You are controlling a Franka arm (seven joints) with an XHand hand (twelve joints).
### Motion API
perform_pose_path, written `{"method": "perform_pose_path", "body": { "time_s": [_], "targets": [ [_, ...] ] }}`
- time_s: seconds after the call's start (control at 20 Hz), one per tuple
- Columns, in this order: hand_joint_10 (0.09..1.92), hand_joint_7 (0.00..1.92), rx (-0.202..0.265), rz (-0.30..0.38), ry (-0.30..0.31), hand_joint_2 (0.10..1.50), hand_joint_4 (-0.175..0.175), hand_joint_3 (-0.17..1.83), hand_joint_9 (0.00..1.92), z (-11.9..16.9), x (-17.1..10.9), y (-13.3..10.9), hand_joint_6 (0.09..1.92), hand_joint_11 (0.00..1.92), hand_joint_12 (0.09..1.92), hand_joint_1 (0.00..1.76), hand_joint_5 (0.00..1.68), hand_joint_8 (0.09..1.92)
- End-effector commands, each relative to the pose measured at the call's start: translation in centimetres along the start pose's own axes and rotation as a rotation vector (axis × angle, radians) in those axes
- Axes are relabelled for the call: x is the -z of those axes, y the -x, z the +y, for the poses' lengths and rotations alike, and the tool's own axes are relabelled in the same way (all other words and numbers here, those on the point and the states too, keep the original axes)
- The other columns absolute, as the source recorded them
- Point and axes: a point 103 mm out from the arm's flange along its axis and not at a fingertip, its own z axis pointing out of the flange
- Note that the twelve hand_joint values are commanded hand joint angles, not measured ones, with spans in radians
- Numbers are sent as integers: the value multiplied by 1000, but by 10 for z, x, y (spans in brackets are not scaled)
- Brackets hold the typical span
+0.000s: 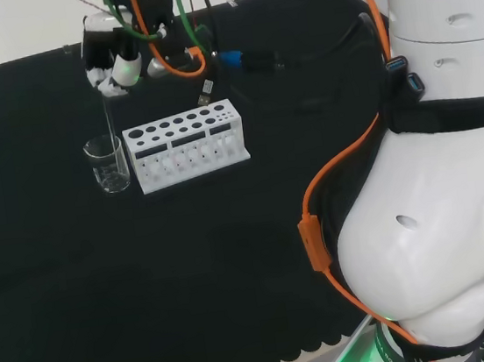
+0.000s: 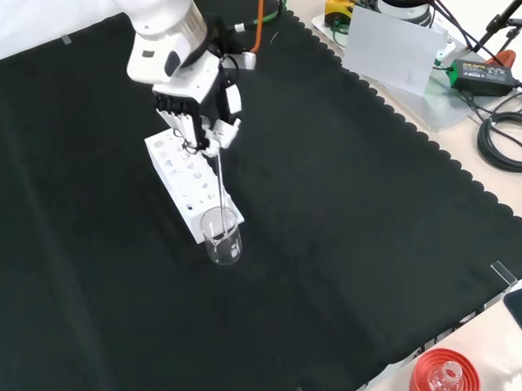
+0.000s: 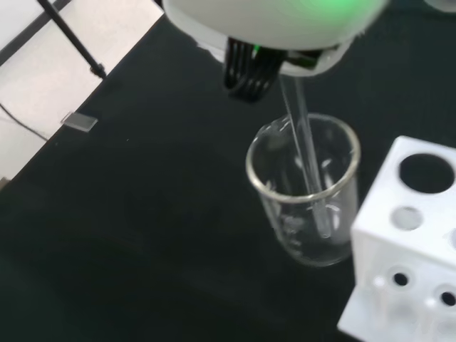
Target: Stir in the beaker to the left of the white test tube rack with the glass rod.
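A clear glass beaker (image 1: 108,165) (image 2: 222,235) (image 3: 306,192) stands on the black cloth just left of the white test tube rack (image 1: 186,144) in the head view. The hand (image 1: 117,65) (image 2: 198,112) hangs above the beaker, its fingers curled round the top of a thin glass rod (image 1: 108,118) (image 2: 220,184) (image 3: 308,160). The rod runs straight down from the hand, and its lower end is inside the beaker near the bottom. In the front view the rack (image 2: 185,183) lies behind the beaker, under the hand. The wrist view has the rack's corner (image 3: 406,249) right beside the beaker.
Orange and black cables (image 1: 196,58) trail from the wrist above the rack. In the front view a red ribbed stand (image 2: 443,374) with glassware sits off the cloth at the near right corner, and a power brick with cables (image 2: 488,76) lies at the far right.
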Motion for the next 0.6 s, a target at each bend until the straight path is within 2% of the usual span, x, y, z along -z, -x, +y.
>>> {"method": "perform_pose_path", "body": {
  "time_s": [0.05, 0.45, 0.6],
  "targets": [
    [586, 1355, 26, 2, -33, 598, -175, 814, 1688, 9, -20, -23, 808, 1604, 726, 1324, 1109, 815],
    [584, 1356, 64, 14, -37, 598, -175, 814, 1688, 29, -16, -31, 807, 1604, 726, 1324, 1109, 814],
    [584, 1356, 75, -9, -53, 598, -175, 814, 1688, 36, -9, -28, 807, 1604, 726, 1324, 1110, 814]
  ]
}}
